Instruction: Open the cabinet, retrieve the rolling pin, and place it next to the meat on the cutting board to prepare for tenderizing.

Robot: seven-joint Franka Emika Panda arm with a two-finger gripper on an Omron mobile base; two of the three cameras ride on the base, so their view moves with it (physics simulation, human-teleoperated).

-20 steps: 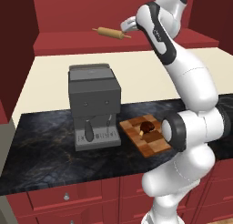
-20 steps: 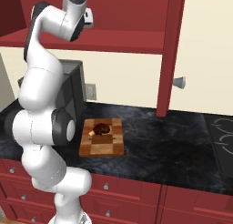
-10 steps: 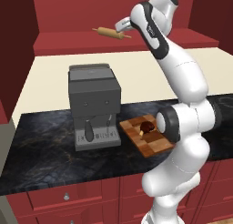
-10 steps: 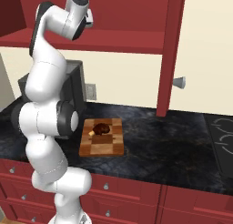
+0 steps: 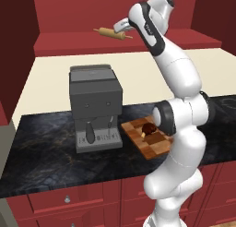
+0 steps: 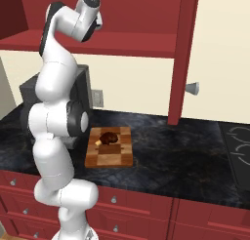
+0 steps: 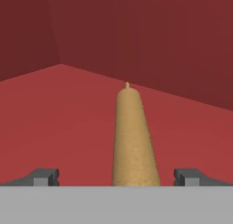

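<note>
The cabinet stands open, its right door swung out. On its red shelf lies the tan rolling pin. My gripper is open at the pin's right end. In the hand view the rolling pin runs straight away from me between my fingertips, which stand wide on either side without touching it. Down on the counter, the checkered cutting board carries the dark brown meat near its far edge.
A grey coffee machine stands on the dark counter just left of the board. Red drawers run below. A stove top sits at the far right. The open door's knob juts out over the counter.
The arm has reached further into the cabinet, bringing the open gripper left up to the rolling pin's end. The pin, board and meat have not moved.
</note>
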